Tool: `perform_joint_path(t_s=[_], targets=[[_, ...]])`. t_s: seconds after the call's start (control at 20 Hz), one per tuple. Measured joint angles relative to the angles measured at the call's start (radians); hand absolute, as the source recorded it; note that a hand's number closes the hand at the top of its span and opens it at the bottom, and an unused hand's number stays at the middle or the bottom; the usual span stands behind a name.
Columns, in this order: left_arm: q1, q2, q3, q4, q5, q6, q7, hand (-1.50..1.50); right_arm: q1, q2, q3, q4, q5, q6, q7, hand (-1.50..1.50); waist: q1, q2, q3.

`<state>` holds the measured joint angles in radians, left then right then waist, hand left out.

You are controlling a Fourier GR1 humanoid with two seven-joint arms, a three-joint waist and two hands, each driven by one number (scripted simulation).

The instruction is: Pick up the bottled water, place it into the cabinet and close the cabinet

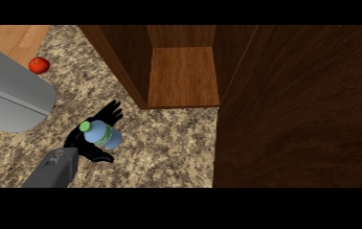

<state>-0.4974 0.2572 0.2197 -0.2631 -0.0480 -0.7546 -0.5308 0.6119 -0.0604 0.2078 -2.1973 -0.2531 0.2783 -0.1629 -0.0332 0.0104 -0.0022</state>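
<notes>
The bottled water (103, 135), pale blue with a green cap and a green band, stands on the speckled counter at the lower left. My left hand (79, 143) sits against it: the fingers (110, 111) reach fairly straight past its far side and the thumb (101, 157) lies on its near side. They are not curled round the bottle. The wooden cabinet (184, 74) stands open at the top centre, showing a bare lighter shelf. My right hand does not show.
A wide dark wooden panel (293, 108), seemingly the cabinet's open door, fills the right side. Another dark panel (117, 60) flanks the opening's left. A red round fruit (39, 65) and a grey rounded object (21, 98) lie at the far left.
</notes>
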Motion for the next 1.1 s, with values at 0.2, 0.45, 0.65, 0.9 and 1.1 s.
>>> perform_joint_path(t_s=[0.2,0.45,0.65,0.9,1.1], targets=[[0.001,-0.011,0.004,0.004,0.018,-0.020,0.016,-1.50,0.006,0.005,0.013,0.010,0.006,0.002,-0.008,-1.50,0.001,-0.002,0.002],[-0.010,-0.032,-0.004,-0.012,0.031,-0.048,0.043,-1.50,-0.012,0.018,0.027,0.020,0.017,-0.012,0.001,-1.50,0.003,-0.003,0.002],[0.013,-0.056,-0.034,-0.033,0.020,-0.068,0.044,1.50,-0.016,0.013,0.015,0.033,0.012,-0.011,-0.004,-1.50,0.007,-0.003,0.000],[0.013,-0.080,-0.046,-0.048,0.026,-0.065,0.044,1.50,-0.003,0.013,0.021,0.024,0.019,-0.014,-0.005,-1.50,0.006,-0.004,0.000],[0.015,-0.090,-0.056,-0.058,0.029,-0.064,0.045,1.50,-0.014,0.013,0.017,0.039,0.022,-0.014,-0.012,-1.50,0.009,-0.004,0.000]])
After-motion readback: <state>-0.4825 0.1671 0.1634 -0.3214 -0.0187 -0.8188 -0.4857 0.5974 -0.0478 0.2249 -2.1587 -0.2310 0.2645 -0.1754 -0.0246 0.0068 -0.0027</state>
